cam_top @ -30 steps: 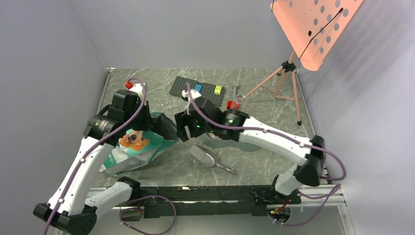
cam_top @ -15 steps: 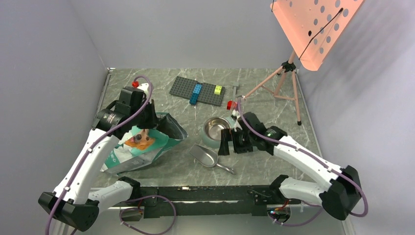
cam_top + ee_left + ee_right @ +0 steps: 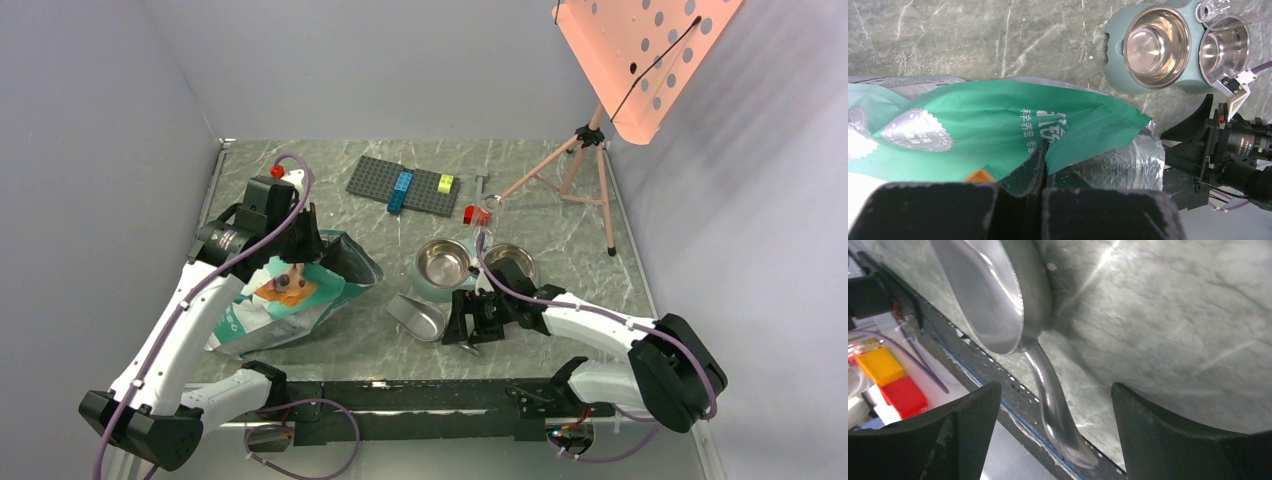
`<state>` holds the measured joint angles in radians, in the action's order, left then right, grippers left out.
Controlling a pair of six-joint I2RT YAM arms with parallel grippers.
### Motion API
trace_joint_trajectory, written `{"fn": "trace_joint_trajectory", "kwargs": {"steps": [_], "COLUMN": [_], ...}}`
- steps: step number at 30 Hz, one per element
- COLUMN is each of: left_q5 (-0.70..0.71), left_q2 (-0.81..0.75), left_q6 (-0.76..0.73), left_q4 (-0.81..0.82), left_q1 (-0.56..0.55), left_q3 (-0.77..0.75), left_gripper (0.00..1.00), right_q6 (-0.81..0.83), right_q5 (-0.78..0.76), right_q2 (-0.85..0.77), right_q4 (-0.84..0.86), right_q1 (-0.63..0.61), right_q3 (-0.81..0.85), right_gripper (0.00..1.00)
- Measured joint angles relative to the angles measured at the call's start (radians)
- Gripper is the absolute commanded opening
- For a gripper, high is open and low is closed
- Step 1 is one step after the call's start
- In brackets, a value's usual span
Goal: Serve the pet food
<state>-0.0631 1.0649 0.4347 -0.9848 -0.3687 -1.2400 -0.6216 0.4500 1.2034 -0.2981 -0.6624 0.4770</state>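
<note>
The teal-and-white pouch (image 3: 290, 305) lies at the left with its mouth propped open toward the middle. My left gripper (image 3: 303, 243) is shut on the pouch's upper edge (image 3: 1058, 125), its fingertips (image 3: 1040, 155) pinching the green film. The pet food is hidden inside the pouch. The shiny metal scoop (image 3: 418, 316) lies on the table in front of the twin-bowl dish (image 3: 422, 280), both of whose steel bowls are bare. My right gripper (image 3: 466, 322) stands open low over the scoop's handle (image 3: 1055, 410), one finger on each side, not touching it.
A grey baseplate (image 3: 372, 178) with blue and yellow bricks lies at the back. A red brick (image 3: 470, 212) sits near the feet of a pink tripod stand (image 3: 585, 150). The scoop's handle ends just short of the table's front edge (image 3: 1013, 412). Grey walls close in on both sides.
My right arm has swung from the pouch's mouth, past the bowls, down to the scoop's handle, with its jaws opened wide. The left gripper keeps its hold on the pouch.
</note>
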Motion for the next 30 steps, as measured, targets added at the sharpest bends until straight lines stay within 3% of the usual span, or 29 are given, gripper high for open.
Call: {"fn": "trace_joint_trajectory", "kwargs": {"steps": [8,13,20,28,30], "left_q5": [-0.007,-0.018,-0.029,-0.048,-0.050], "left_q2": [0.000,0.009,0.035,0.035,0.032], "left_q6": [-0.002,-0.004,-0.014,-0.026,-0.023], "left_q4": [-0.004,-0.014,-0.035,-0.036,-0.031], "left_q1": [0.001,0.001,0.001,0.001,-0.001], "left_q3": [-0.001,-0.009,-0.028,-0.027,-0.020], "left_gripper": [0.00,0.00,0.00,0.00,0.00], "right_q6": [-0.109,-0.237,-0.392,-0.400,-0.389], "right_q5": [0.105,0.108,0.083,0.131,0.122], "right_q2": [-0.079,-0.129,-0.143,-0.044,-0.037], "right_q4": [0.312,0.505,0.746,0.879,0.851], "right_q1": [0.001,0.002,0.003,-0.002,0.002], "right_q3": [-0.175,-0.296,-0.442,-0.410,-0.383], "right_gripper": [0.81,0.73,0.49,0.00,0.00]}}
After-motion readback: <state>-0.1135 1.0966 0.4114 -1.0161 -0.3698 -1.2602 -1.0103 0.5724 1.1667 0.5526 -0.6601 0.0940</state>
